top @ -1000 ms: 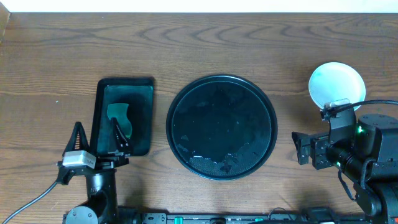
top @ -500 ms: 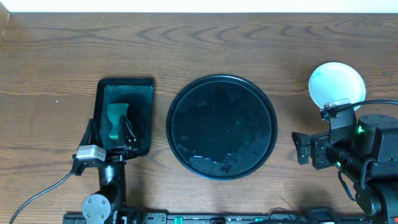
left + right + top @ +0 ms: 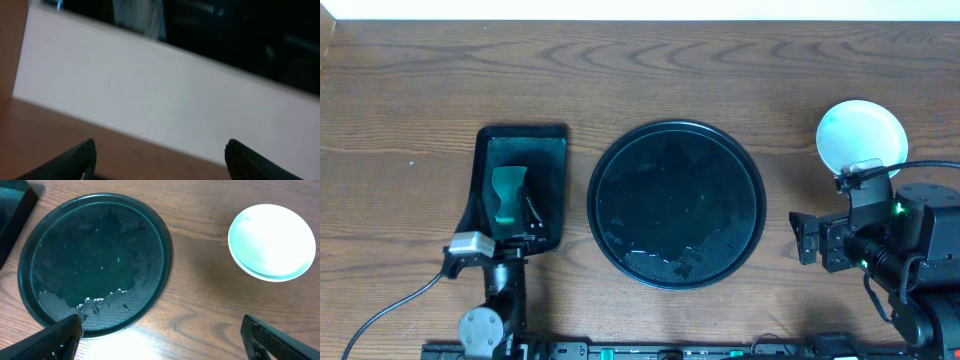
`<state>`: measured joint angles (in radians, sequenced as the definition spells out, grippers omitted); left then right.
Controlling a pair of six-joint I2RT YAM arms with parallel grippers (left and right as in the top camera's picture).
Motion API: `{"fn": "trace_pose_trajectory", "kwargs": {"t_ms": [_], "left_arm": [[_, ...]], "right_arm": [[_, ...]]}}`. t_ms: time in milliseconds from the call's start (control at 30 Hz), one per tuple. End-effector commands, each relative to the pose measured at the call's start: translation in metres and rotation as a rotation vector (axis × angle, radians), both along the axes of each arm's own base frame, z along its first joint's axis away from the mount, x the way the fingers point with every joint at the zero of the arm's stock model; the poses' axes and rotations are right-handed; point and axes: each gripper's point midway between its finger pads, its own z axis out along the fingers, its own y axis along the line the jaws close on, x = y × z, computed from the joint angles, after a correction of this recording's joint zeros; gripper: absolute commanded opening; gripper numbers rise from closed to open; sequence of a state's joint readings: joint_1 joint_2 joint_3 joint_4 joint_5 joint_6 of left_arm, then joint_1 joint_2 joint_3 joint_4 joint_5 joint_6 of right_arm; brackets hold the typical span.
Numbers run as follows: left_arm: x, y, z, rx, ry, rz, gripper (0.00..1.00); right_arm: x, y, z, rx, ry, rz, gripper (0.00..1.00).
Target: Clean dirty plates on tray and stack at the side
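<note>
While the left jaws and the right jaws both stand wide apart, holding nothing, one round black tray point(image 3: 676, 200) lies at the middle of the counter point(image 3: 670, 60). The plates point(image 3: 861, 135) show as one pile, well right of it, their number indiscernible; one rectangular tray point(image 3: 520, 131) with one green sponge point(image 3: 508, 192) lies left.

The large round glossy black tray point(image 3: 100, 245) lies ahead-left of your right gripper point(image 3: 160, 329), the stacked small white and mint plates point(image 3: 272, 240) ahead-right, well apart. The smaller rectangular black tray point(image 3: 546, 158) sits beneath your left gripper point(image 3: 501, 217), holding a green sponge point(image 3: 507, 190).
</note>
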<state>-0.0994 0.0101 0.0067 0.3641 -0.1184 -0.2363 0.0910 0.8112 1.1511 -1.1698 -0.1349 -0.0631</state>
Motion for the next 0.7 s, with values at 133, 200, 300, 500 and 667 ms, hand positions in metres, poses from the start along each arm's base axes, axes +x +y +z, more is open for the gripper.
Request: {"fn": "trace_pose_trajectory", "kwargs": {"t_ms": [133, 200, 300, 500, 667], "left_arm": [[0.009, 0.001, -0.063, 0.019, 0.256, 0.008, 0.82], [0.009, 0.001, -0.075, 0.024, 0.306, 0.008, 0.82], [0.008, 0.001, -0.09, 0.031, 0.369, 0.008, 0.82], [0.006, 0.001, -0.102, 0.053, 0.421, 0.009, 0.82], [0.006, 0.001, -0.102, 0.077, 0.422, 0.009, 0.82]], "right_arm": [[0.0, 0.002, 0.005, -0.004, -0.014, 0.021, 0.99], [0.0, 0.002, 0.005, -0.004, -0.014, 0.021, 0.99], [0.0, 0.002, 0.005, -0.004, -0.014, 0.021, 0.99], [0.0, 0.002, 0.005, -0.004, -0.014, 0.021, 0.99], [0.0, 0.002, 0.005, -0.004, -0.014, 0.021, 0.99]]}}
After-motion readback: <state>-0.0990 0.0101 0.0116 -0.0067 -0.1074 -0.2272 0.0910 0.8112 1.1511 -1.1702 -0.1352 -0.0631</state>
